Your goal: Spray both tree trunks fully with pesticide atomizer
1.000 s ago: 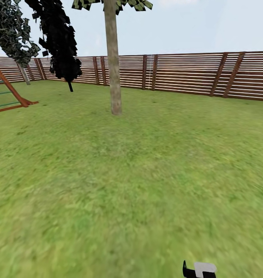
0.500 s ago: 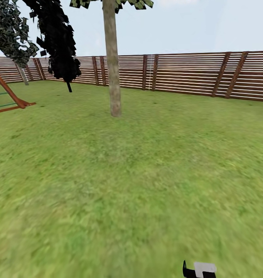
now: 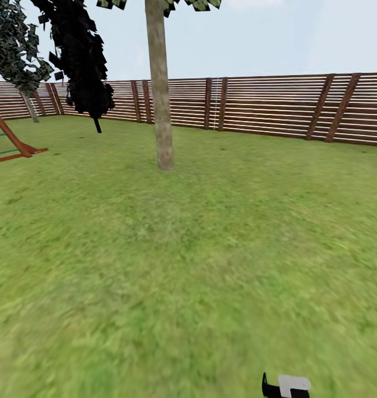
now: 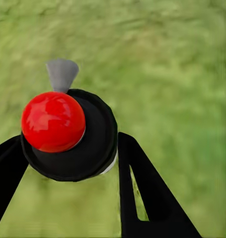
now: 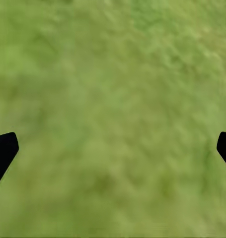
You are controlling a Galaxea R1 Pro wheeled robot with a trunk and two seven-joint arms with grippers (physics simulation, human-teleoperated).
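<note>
The left claw is clamped on the small dark red-topped pesticide atomizer; the right claw is spread apart. Drive close to the thick grey-beige tree trunk, keeping the nozzle aimed forward.

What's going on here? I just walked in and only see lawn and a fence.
A two-armed robot is out on the grass of a fenced garden. Its left gripper is shut on the pesticide atomizer, red top facing the wrist camera. The right gripper is open over bare grass, holding nothing. A thick pale tree trunk stands ahead, some way off, in front of the wooden fence. No spray is visible, so it looks to be between pickup and spraying.
</note>
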